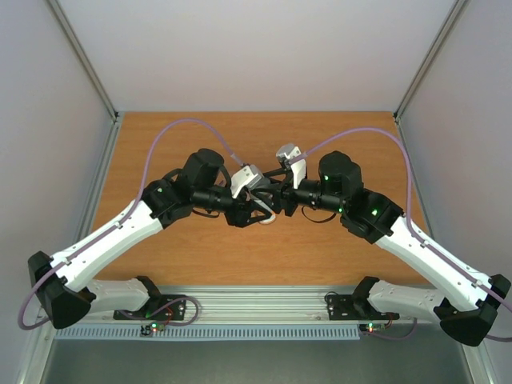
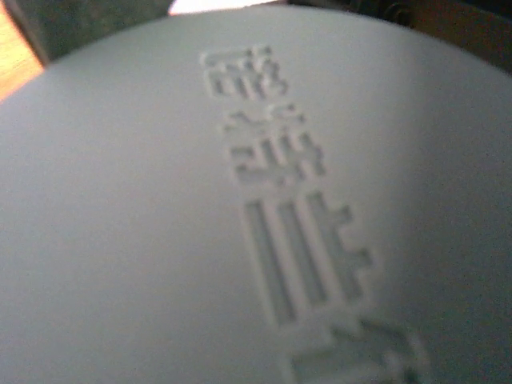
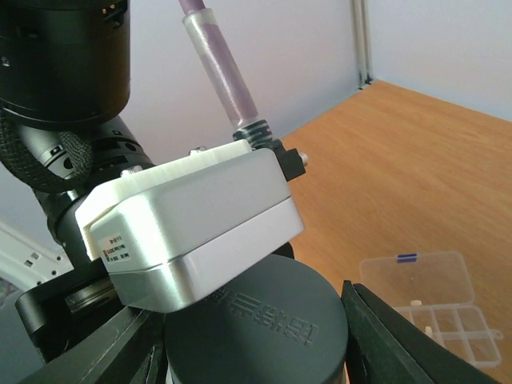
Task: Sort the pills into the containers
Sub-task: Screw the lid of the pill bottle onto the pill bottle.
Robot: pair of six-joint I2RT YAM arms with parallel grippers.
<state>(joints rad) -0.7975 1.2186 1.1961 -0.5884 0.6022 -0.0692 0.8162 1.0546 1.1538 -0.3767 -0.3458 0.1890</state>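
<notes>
A dark grey bottle cap (image 3: pixel 264 324) with raised lettering sits between the black fingers (image 3: pixel 400 336) of my right gripper (image 3: pixel 256 340), which press on both its sides. In the left wrist view a pale lettered surface (image 2: pixel 160 200) fills the frame at very close range and hides the left fingers. From above, my left gripper (image 1: pixel 253 210) and right gripper (image 1: pixel 278 204) meet at mid-table; the left jaws are visible. The clear pill box (image 3: pixel 436 300) lies open on the wood with its containers (image 3: pixel 448 324) showing. A tiny pale speck (image 3: pixel 416 302) lies there; the pills cannot be made out.
The left wrist's white camera housing (image 3: pixel 192 224) hangs right over the cap. A small blue mark (image 3: pixel 408 258) sits on the box lid. Both purple cables (image 1: pixel 172 132) arch over the wooden table (image 1: pixel 264 136). Grey walls enclose the table on three sides.
</notes>
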